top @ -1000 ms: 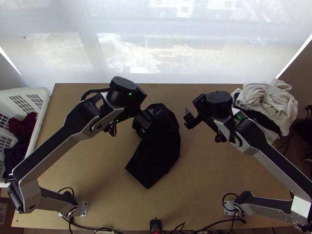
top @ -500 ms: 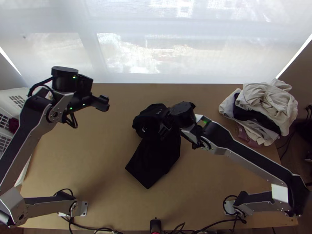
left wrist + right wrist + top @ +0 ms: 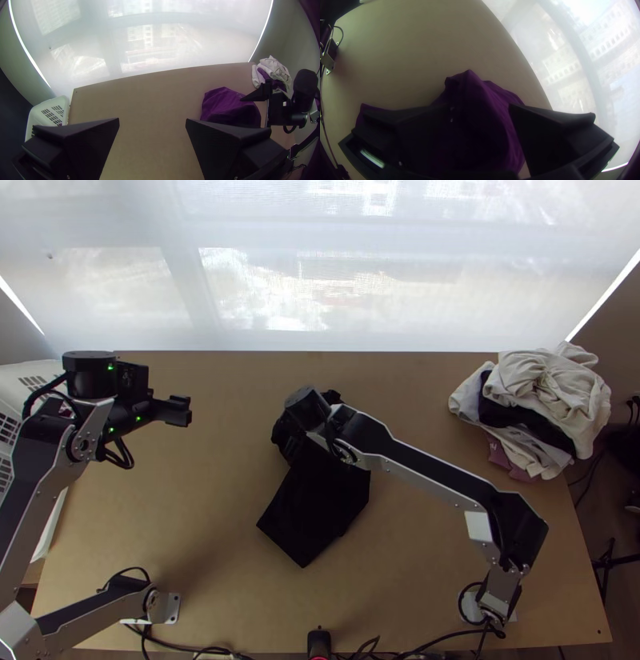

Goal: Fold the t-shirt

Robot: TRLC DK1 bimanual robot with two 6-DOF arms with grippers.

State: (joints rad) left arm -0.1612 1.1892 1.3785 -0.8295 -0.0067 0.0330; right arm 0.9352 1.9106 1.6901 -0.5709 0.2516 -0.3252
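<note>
A bunched black cloth t-shirt (image 3: 320,504) lies mid-way across the light wooden worktop (image 3: 200,500); the right black tool (image 3: 298,422), spread, has moved over its far part, the left black tool (image 3: 188,411), also spread, nearer the left edge

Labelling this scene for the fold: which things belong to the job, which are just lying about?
Job:
- dark t-shirt, partly bunched
- right claw, open above it
- left claw, open

Lying about:
- clothes pile, far right
- white basket, left
</note>
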